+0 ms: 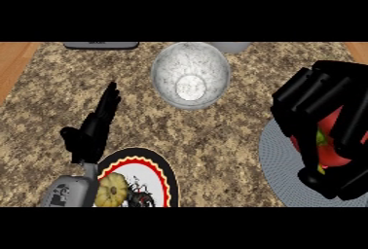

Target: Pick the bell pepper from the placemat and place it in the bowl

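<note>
A red bell pepper point(332, 146) with a green stem shows between the curled fingers and thumb of my right hand point(323, 104) at the right edge, over the round grey placemat point(277, 160). Most of the pepper is hidden by the hand. Whether it still touches the mat I cannot tell. The speckled white bowl point(191, 74) stands at the top centre, to the upper left of that hand. My left hand point(93, 129) rests open at the lower left, fingers straight and pointing up.
A plate point(155, 168) with a red and yellow rim lies at the bottom centre, holding a small yellow squash point(113, 190) and a dark item point(141, 197). A dark flat object point(101, 45) and a grey item point(231, 46) sit at the counter's far edge. Wooden floor shows at both upper corners.
</note>
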### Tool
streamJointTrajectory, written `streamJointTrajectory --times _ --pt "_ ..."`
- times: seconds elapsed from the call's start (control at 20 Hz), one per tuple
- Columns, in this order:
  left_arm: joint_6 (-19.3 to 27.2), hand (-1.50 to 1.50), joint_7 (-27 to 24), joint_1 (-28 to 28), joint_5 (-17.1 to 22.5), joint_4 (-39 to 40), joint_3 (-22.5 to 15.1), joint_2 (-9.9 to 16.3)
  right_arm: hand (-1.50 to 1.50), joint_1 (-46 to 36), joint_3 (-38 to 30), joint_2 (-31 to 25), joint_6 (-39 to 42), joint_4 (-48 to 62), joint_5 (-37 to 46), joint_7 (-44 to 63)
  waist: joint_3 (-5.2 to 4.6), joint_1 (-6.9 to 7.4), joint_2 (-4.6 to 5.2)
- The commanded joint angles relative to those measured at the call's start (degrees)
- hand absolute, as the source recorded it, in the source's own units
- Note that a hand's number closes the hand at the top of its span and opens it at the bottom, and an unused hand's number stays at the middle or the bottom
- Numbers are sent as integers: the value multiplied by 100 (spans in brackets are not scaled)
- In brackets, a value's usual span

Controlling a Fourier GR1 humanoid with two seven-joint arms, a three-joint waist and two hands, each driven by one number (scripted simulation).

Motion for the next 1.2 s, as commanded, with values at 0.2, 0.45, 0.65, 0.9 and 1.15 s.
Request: streamJointTrajectory --times 0.2,0.45,0.65,0.9,1.15 --pt "-53 0 127 104 -35 -265 -53 -12 150 -1340 120 888 -365 1213 1135 440 5 76 12" --pt "-276 0 -217 202 112 -66 7 24 150 -1625 436 1071 -828 1811 2898 -365 4 148 53" --pt "-234 0 75 156 81 -194 40 67 150 -1592 883 1587 -1614 2470 4037 -1080 6 133 47" --pt "-47 0 131 22 -93 -186 -4 -46 150 -2230 792 2072 -1912 4318 4511 -1735 5 119 46" --pt "49 0 158 -256 -252 14 -174 -228 150 -2594 731 2376 -2723 6010 5085 -2796 7 226 106"
